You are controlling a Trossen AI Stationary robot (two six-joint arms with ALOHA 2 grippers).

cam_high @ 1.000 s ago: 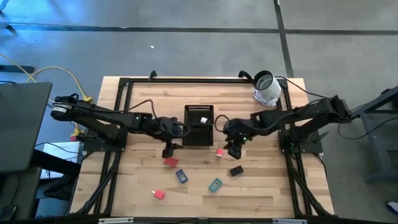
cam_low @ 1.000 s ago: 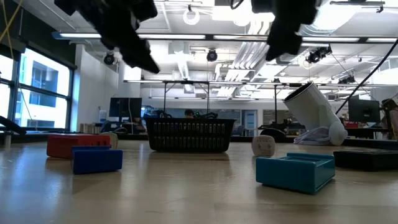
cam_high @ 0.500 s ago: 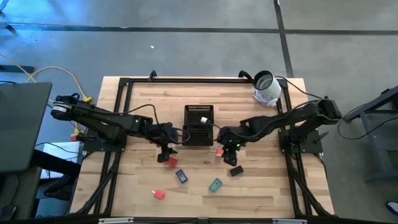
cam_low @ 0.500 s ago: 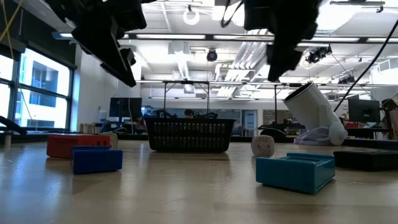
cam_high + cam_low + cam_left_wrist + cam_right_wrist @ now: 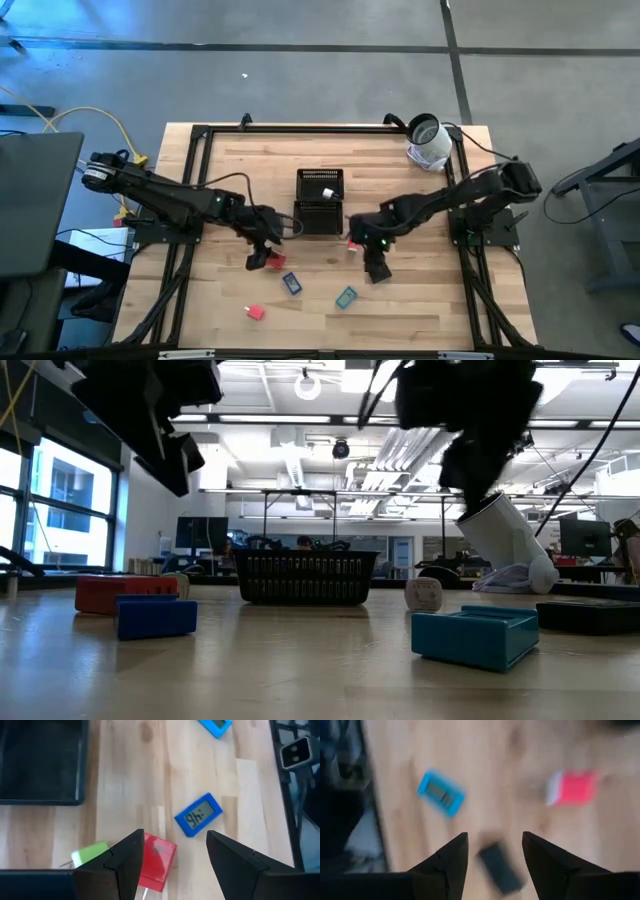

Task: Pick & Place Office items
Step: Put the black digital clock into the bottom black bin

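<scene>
Small office items lie on the wooden table near the front. They are a red block (image 5: 276, 261), a blue piece (image 5: 291, 284), a teal piece (image 5: 346, 297), a small red piece (image 5: 254, 312), a red-and-white piece (image 5: 352, 243) and a black piece (image 5: 500, 866). My left gripper (image 5: 172, 852) hangs open above the red block (image 5: 158, 860), with a green piece (image 5: 90, 855) beside the block. My right gripper (image 5: 495, 842) hangs open above the black piece. Neither gripper touches anything.
The black mesh tray (image 5: 320, 187) stands at the table's middle, just beyond both grippers. A white-and-grey roll (image 5: 428, 142) lies at the far right corner. A black frame (image 5: 200, 135) runs along the table's edges.
My left gripper has moved toward the near edge and a little left, coming over the red block. My right gripper has come down and toward the near edge, tipping further downward, over the black piece. No item has moved.
</scene>
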